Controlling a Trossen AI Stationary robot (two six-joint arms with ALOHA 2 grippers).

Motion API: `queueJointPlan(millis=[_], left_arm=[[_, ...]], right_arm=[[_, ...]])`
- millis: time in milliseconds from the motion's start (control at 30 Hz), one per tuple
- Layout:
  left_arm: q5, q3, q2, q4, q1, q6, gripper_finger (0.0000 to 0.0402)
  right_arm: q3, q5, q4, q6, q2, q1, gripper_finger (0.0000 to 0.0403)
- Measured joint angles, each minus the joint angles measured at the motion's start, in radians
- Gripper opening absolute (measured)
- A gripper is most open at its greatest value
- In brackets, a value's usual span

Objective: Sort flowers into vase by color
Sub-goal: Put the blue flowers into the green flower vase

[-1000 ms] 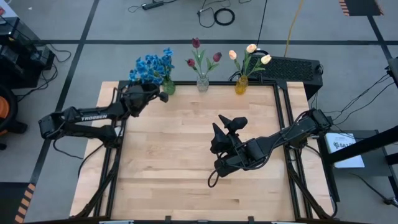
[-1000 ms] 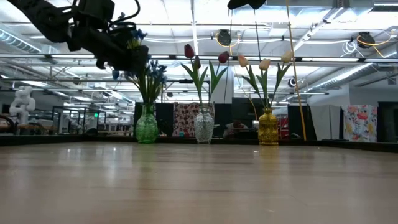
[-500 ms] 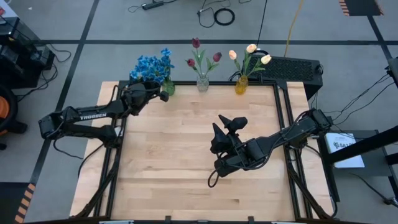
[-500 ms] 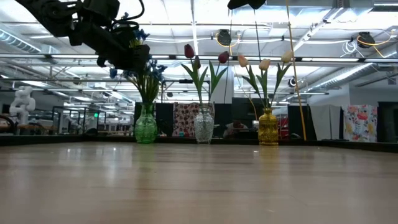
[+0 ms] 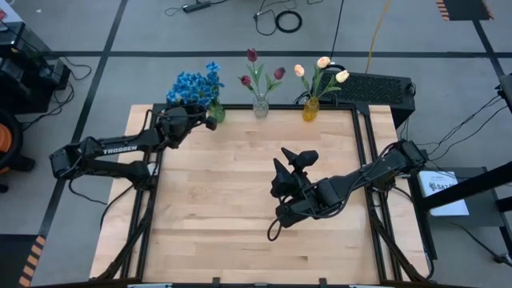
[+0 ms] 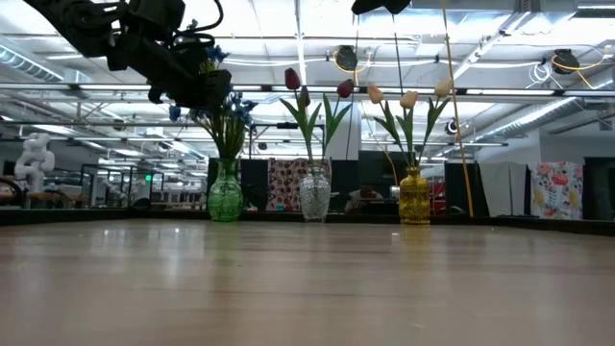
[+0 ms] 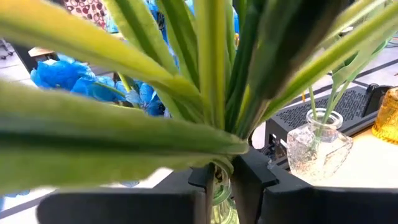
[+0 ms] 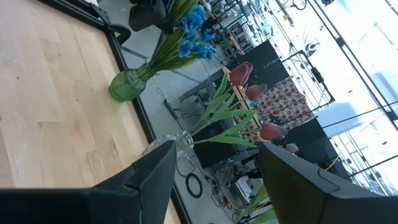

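While left gripper [image 5: 210, 124] pinches blue flowers [image 5: 194, 85] at eleven o'clock, right gripper [image 5: 290, 163] gapes; stems light, springy, best held low.

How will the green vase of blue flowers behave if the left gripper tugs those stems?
Likely top-heavy: the green vase is small under a tall bunch of blue flowers, so it may tip. Its glassy look suggests fragile, slippery. The left gripper is among the stems.

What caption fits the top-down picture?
Left claw at the blue flowers, right claw waiting over the table.
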Motion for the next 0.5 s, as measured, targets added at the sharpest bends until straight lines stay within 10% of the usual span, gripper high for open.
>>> queueJointPlan(millis=[500], left_arm=[[-0.001,0.040,0.001,-0.022,-0.004,0.006,0.0075]], right_arm=[[0.000,0.000,0.000,0.000,0.000,0.000,0.0222]])
